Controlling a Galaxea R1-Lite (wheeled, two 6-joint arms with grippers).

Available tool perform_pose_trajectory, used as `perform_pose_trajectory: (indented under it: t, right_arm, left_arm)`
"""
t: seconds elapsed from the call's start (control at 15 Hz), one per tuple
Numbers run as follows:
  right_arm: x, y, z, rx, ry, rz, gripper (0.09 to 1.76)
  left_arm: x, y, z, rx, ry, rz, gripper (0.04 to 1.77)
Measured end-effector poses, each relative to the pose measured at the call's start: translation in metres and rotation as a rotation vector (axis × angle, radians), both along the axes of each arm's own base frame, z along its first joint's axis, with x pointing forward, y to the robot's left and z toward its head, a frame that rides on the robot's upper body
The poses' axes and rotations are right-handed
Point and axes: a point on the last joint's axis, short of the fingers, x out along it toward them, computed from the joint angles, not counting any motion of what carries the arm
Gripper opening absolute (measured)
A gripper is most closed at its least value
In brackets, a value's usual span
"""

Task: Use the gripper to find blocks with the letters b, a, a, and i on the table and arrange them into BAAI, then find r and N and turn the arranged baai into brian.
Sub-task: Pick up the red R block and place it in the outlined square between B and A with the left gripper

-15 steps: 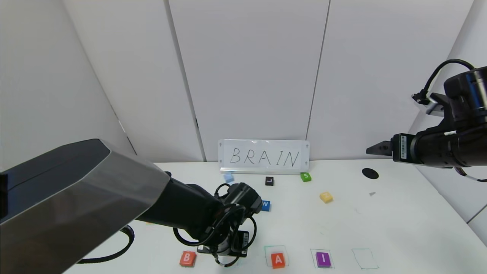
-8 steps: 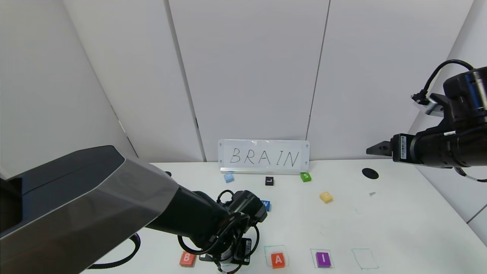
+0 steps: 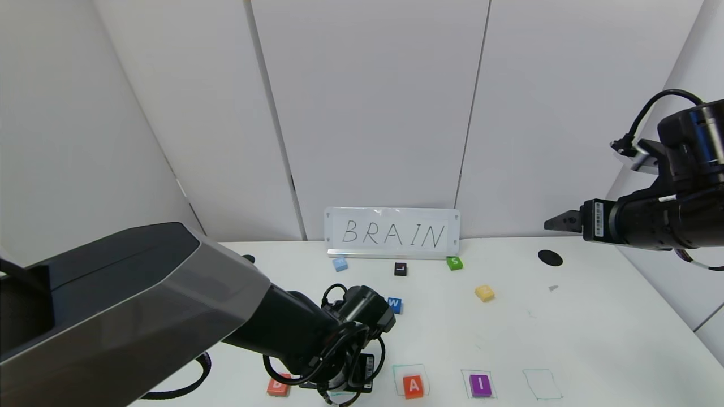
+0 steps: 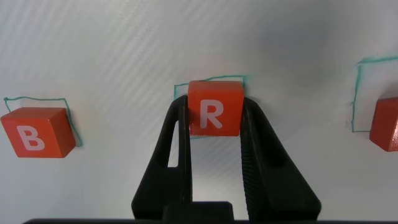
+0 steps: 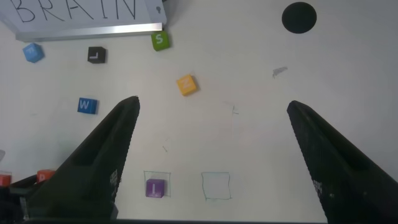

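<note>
Left wrist view: the left gripper (image 4: 214,118) clamps r (image 4: 214,108) between its fingertips over a green square (image 4: 180,88).

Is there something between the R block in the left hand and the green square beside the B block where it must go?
Nothing visible. The left hand holds the R block right over that green square, next to the B block.

r (image 4: 214,109) between B block (image 4: 34,132), A block (image 3: 413,386).
</note>
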Motion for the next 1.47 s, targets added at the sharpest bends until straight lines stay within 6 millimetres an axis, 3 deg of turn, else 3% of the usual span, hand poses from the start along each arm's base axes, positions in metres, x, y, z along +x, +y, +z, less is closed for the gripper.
perform_pose_trajectory:
  t: [1.13, 1.47]
  right_arm:
    - [0.0000, 0.0000, -0.0004, -0.001, 0.002, 0.000, 1.71]
    - [0.0000, 0.0000, -0.0004, 0.000, 0.001, -0.001, 1.71]
  left_arm:
    - [-0.0025, 0.0003, -0.0007, 0.005, 0.010, 0.013, 0.51]
    - [-0.0018, -0.0004, -0.0010, 0.000, 0.007, 0.011, 1.03]
